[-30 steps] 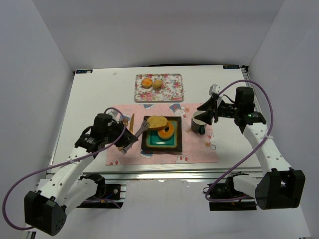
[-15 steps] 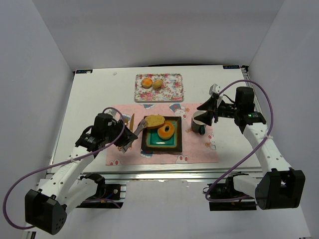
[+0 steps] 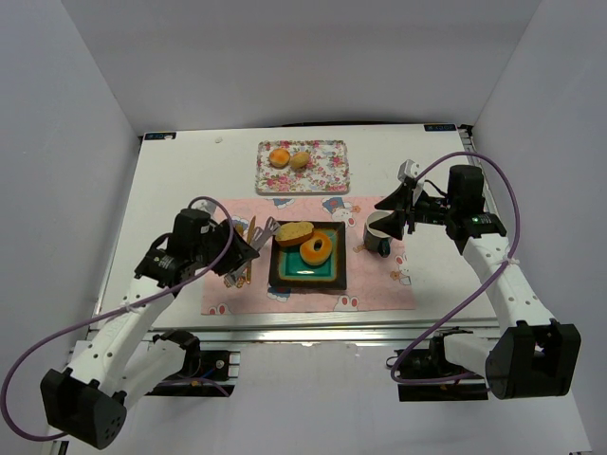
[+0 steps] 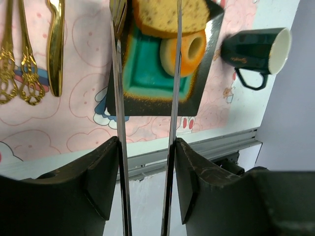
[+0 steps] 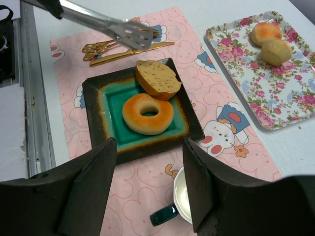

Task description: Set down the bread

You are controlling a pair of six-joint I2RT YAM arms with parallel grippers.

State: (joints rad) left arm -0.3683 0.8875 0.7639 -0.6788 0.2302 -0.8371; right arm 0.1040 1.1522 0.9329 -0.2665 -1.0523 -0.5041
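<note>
Bread: 2 pieces, orange-golden ring bun (image 5: pixel 147 113) and oval tan-brown roll (image 5: pixel 157 78), both on the black-rimmed teal square plate (image 5: pixel 106 115), roll overhanging its far edge. Left gripper (image 3: pixel 256 237) tongs spread, empty; right gripper (image 5: pixel 147 162) spread. You should retract tongs clear without nudging the roll.

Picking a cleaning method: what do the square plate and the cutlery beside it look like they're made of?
The square plate looks like glazed ceramic: glossy teal centre, dark speckled rim. The cutlery looks like gold-finished metal, shiny and reflective, though coated plastic can't be ruled out.
</note>
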